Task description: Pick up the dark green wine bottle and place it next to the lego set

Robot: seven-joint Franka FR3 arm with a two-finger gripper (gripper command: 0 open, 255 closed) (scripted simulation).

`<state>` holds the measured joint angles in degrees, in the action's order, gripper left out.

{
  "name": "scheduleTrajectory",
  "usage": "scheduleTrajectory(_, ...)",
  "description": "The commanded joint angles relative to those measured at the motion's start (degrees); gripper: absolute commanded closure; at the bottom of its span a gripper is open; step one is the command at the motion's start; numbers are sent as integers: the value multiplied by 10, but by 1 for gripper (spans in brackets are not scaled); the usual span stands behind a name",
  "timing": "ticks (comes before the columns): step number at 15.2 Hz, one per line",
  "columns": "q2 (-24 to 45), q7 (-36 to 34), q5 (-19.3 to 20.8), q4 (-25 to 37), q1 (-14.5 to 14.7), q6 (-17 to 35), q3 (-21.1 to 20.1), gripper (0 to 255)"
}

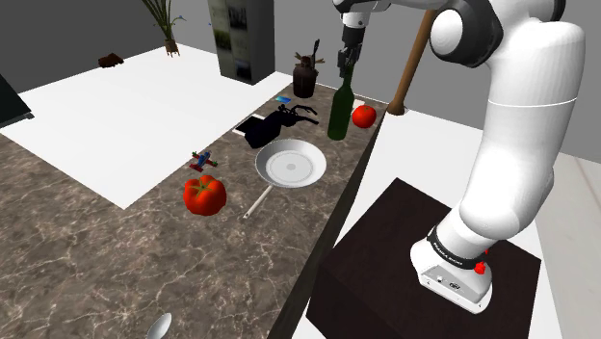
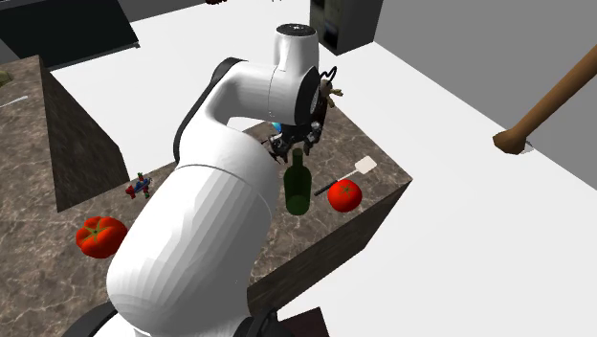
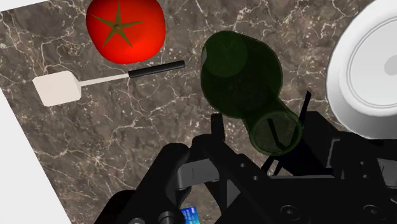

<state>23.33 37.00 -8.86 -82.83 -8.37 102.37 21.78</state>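
One dark green bottle [image 1: 340, 108] stands upright at the table [image 1: 96, 250] edge; jaws hover over its neck, and I cannot tell whether they are clamped.

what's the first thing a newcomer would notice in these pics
The big white arm dominates, its gripper right at the top of the dark green bottle, which stands upright near the edge of the marble counter. Next come two bright red tomatoes: one beside the bottle, a larger one farther along the counter past the white pan.
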Motion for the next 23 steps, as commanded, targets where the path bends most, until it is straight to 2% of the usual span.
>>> scheduleTrajectory(1, 0, 0, 0, 0, 0, 0, 0, 255)
scheduleTrajectory(9, 0, 0, 0, 0, 0, 0, 0, 255)
scheduleTrajectory(23, 8, -4, -1, 120, -12, -112, 2, 255)
